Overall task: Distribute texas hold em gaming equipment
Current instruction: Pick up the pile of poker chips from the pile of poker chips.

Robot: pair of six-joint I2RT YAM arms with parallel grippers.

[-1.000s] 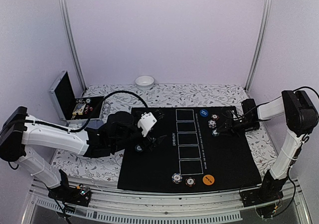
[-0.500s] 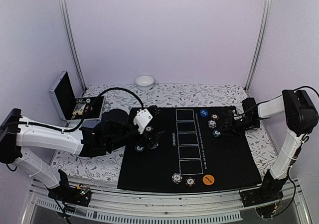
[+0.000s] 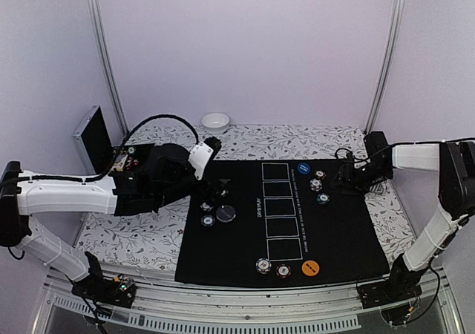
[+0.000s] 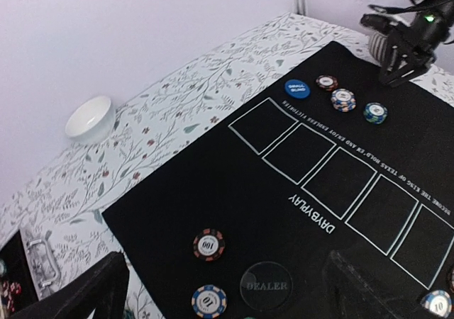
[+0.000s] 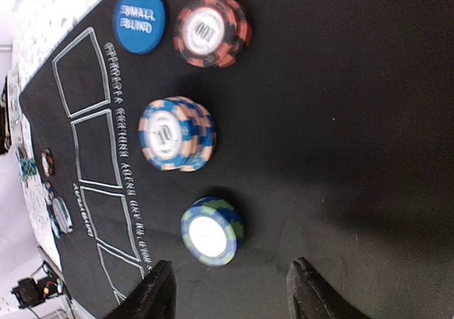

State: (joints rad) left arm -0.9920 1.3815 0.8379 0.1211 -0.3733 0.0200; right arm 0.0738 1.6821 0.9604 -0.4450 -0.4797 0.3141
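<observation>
A: Black matte mat [image 3: 334, 230], flat, five white-outlined rectangles printed in a column. A flower-print cover [image 3: 141, 234] is seen under it. A round white bowl [image 3: 215, 122] is noted at the far edge, and a silver case [image 3: 90, 135] is stood open at the far left.

B: Chips?

A: Small, round, stripe-edged. On the mat's far right a green stack [image 5: 211, 230], a blue-and-peach stack [image 5: 176, 133] and a red-and-dark stack [image 5: 211, 30] are laid in a row, apart from each other. A smooth blue disc [image 5: 140, 19] lettered SMALL BLIND is set beside the last. On the left half a 100 chip [image 4: 208, 244] and a 10 chip [image 4: 208, 301] are laid flat, with a dark glossy DEALER disc [image 4: 266, 286] just right of them. At the near edge two striped chips [image 3: 262, 265] and an orange disc [image 3: 311, 268] are found.

B: Grippers?

A: The left gripper [image 3: 217, 191] is spread fully, nothing is held, and it is hung over the mat's far left. On the right gripper [image 5: 230, 290] the fingers are parted with nothing between them. The green stack is just ahead, untouched.

B: Changes from a second ago?

A: The left arm has been drawn back to the far left. The DEALER disc and the two single chips, covered before, are now exposed. The right gripper was down at the green stack with narrow jaws. Those have been widened and pulled back right, and the stack is left in place.
</observation>
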